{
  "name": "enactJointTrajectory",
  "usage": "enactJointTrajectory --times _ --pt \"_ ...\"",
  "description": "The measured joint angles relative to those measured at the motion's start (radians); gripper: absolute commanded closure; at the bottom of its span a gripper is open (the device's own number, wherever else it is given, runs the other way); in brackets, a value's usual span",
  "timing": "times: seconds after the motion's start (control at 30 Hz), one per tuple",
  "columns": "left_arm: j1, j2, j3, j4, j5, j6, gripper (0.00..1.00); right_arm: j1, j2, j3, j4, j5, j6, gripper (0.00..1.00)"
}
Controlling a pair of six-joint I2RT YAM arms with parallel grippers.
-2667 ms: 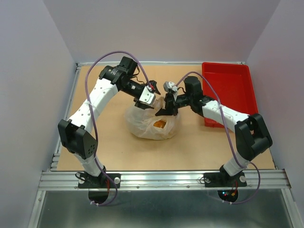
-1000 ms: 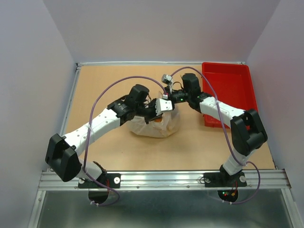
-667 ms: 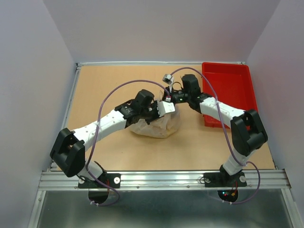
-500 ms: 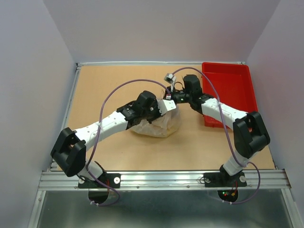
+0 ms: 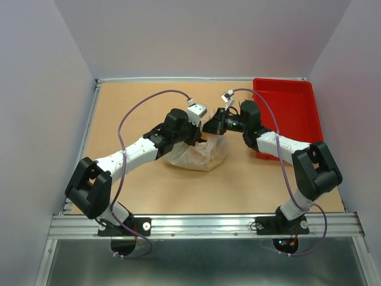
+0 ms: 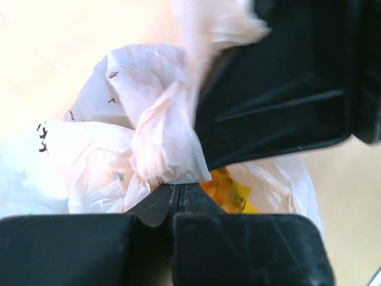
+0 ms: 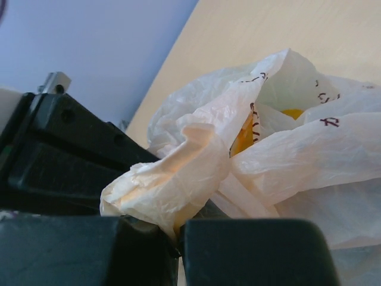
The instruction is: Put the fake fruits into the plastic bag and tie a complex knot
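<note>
The plastic bag (image 5: 199,156) sits slumped at the table's middle, whitish and crinkled. My left gripper (image 5: 200,132) and right gripper (image 5: 212,126) meet just above its top, almost touching. The left gripper (image 6: 178,189) is shut on a bunched handle (image 6: 164,146) of the bag. The right gripper (image 7: 177,232) is shut on the other bunched handle (image 7: 178,173). Orange-yellow fake fruits (image 6: 229,189) lie inside and show through the mouth (image 7: 243,136). The two handles cross between the grippers. No knot shows.
A red tray (image 5: 286,113) lies at the back right, close behind the right forearm. Pale walls enclose the wooden table (image 5: 131,101) on three sides. Purple cables loop above both arms.
The left wrist has rolled and come down lower at the bag top. The right gripper has moved toward the far side of the table. Both stay shut on the handles.
</note>
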Motion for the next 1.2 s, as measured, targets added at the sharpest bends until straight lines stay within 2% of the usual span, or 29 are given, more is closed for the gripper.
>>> enactJointTrajectory --times 0.07,0.3,0.47,0.53,0.6,0.63,0.7,0.8,0.83,0.9,0.93,0.97,1.0,1.07,1.2 --pt "0.022 0.001 -0.017 0.045 0.009 -0.088 1.0 -0.002 0.0 -0.02 0.071 0.018 0.113 0.99" --pt "0.051 0.003 -0.065 0.19 0.013 -0.36 1.0 -0.005 0.003 -0.074 0.235 0.091 0.341 1.0" --pt "0.072 0.026 -0.068 0.235 0.032 -0.454 1.0 -0.005 0.003 -0.134 0.337 0.139 0.45 0.99" --pt "0.09 0.037 -0.072 0.257 0.064 -0.48 1.0 0.003 0.003 -0.158 0.372 0.151 0.475 0.96" --pt "0.108 0.043 -0.077 0.279 0.105 -0.503 1.0 0.012 0.003 -0.16 0.381 0.152 0.482 0.83" --pt "0.115 0.045 -0.078 0.288 0.122 -0.509 1.0 0.014 0.003 -0.16 0.387 0.146 0.48 0.69" --pt "0.126 0.047 -0.085 0.309 0.151 -0.522 1.0 0.015 -0.003 -0.159 0.402 0.108 0.459 0.53" --pt "0.127 0.047 -0.107 0.335 0.182 -0.529 1.0 0.011 -0.04 -0.156 0.372 0.045 0.405 0.45" --pt "0.126 0.047 -0.113 0.342 0.188 -0.529 1.0 0.005 -0.057 -0.154 0.341 0.018 0.366 0.38" --pt "0.122 0.046 -0.124 0.365 0.202 -0.527 1.0 -0.023 -0.103 -0.135 0.262 -0.021 0.287 0.36" --pt "0.123 0.045 -0.129 0.372 0.204 -0.526 1.0 -0.037 -0.124 -0.11 0.167 -0.042 0.207 0.35" --pt "0.124 0.043 -0.134 0.377 0.204 -0.523 1.0 -0.045 -0.134 -0.093 0.132 -0.051 0.181 0.28" --pt "0.125 0.039 -0.139 0.376 0.203 -0.518 1.0 -0.06 -0.158 -0.055 0.044 -0.063 0.105 0.12" --pt "0.126 0.034 -0.149 0.369 0.203 -0.513 1.0 -0.084 -0.201 -0.011 -0.066 -0.079 -0.002 0.0" --pt "0.126 0.023 -0.157 0.346 0.203 -0.499 1.0 -0.149 -0.307 0.008 -0.22 -0.126 -0.166 0.0"
